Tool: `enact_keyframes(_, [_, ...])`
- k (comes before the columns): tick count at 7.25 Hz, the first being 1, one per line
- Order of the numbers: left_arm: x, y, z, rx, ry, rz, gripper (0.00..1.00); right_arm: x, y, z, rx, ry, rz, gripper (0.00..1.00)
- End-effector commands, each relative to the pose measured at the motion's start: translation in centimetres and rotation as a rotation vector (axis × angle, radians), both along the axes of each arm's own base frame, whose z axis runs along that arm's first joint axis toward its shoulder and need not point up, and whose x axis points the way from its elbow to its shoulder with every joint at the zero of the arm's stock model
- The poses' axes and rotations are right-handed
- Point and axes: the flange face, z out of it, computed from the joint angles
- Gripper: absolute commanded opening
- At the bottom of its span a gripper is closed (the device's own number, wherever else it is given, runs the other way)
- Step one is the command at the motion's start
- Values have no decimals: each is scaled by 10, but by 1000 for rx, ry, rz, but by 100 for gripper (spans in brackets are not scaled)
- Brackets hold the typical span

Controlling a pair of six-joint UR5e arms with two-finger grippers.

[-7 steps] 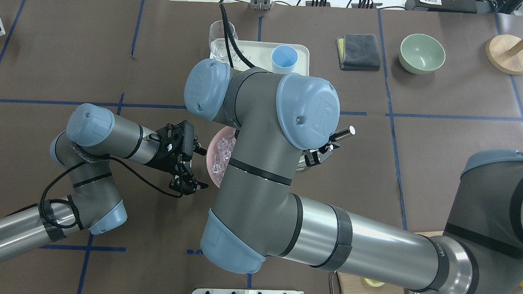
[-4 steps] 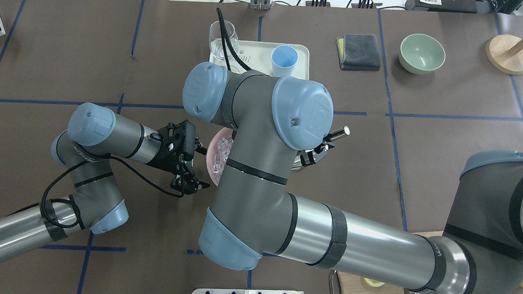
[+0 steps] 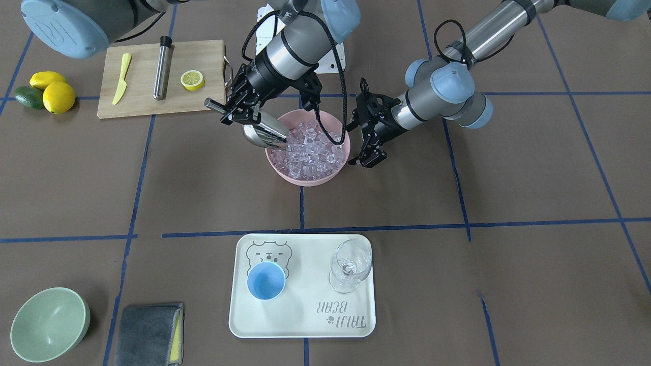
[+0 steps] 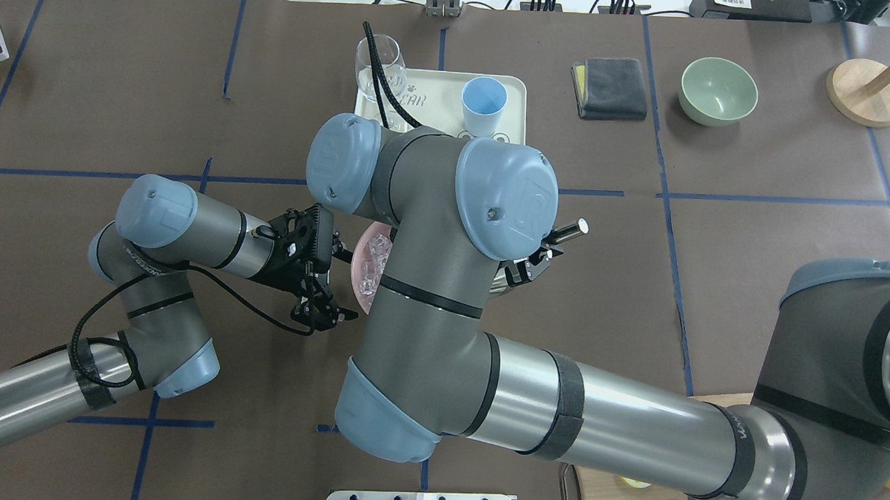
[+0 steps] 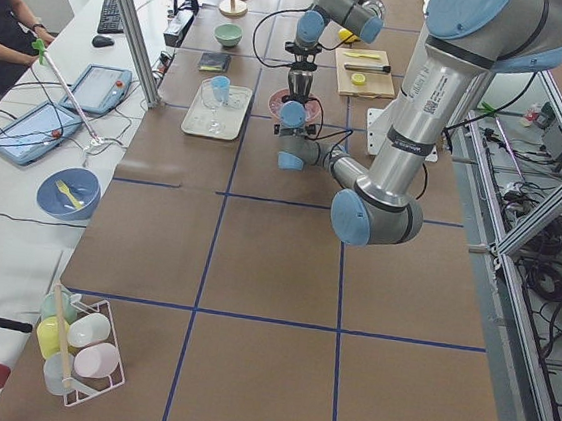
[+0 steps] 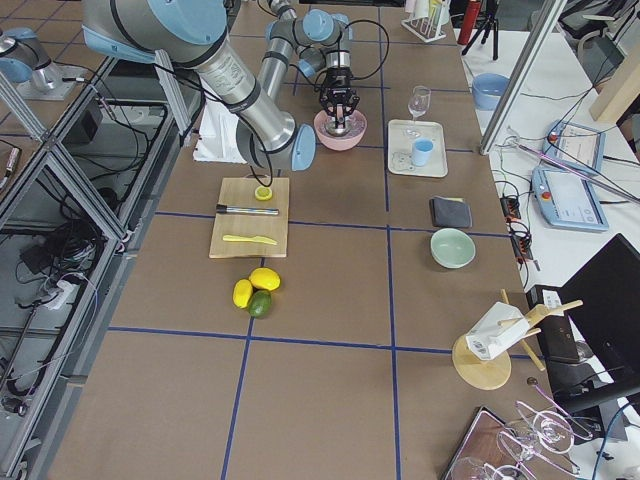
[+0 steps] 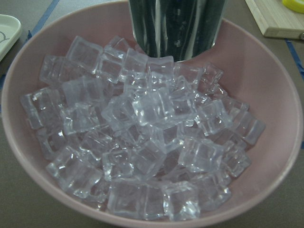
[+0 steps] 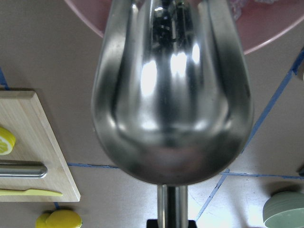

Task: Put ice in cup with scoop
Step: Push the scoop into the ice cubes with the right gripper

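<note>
A pink bowl (image 3: 341, 152) mid-table holds a heap of clear ice cubes (image 3: 307, 150). My right gripper (image 3: 238, 107) is shut on the handle of the steel scoop (image 3: 264, 133). The scoop tilts down over the bowl's rim with its mouth in the ice. The left wrist view shows the scoop's mouth (image 7: 175, 28) against the ice (image 7: 142, 137). The right wrist view shows its back (image 8: 171, 109). My left gripper (image 3: 371, 155) is open and empty beside the bowl's other side. The light-blue cup (image 3: 266, 280) stands empty on a cream tray (image 3: 305, 325).
A clear wine glass (image 3: 351, 264) stands on the tray next to the cup. A cutting board (image 3: 142, 101) behind the bowl carries a yellow knife, a steel cylinder and a lemon half. Lemons (image 3: 56, 94), a green bowl (image 3: 48, 325) and a grey cloth (image 3: 147, 335) lie on the right arm's side.
My right arm has shifted only slightly, and the scoop is still at the bowl. The left arm has barely moved.
</note>
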Motion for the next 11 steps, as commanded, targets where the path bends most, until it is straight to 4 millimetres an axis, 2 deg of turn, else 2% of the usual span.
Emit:
enact_keyframes(1, [0,0,-1,0,1,0,100,-9,0,6,1,-2,-1,0])
enact_keyframes(3, [0,0,0,1,0,0,100,-18,-1,20,22,-51,-1,0])
enact_keyframes(6, [0,0,1,-1,-2,0,100,-20,-2,29,33,-92,-2,0])
enact_keyframes(8, [0,0,1,1,-1,0,100,-21,-3,47,60,-149,-2,0])
enact_keyframes(11, [0,0,2,0,-2,0,100,-19,-4,53,85,-211,-2,0])
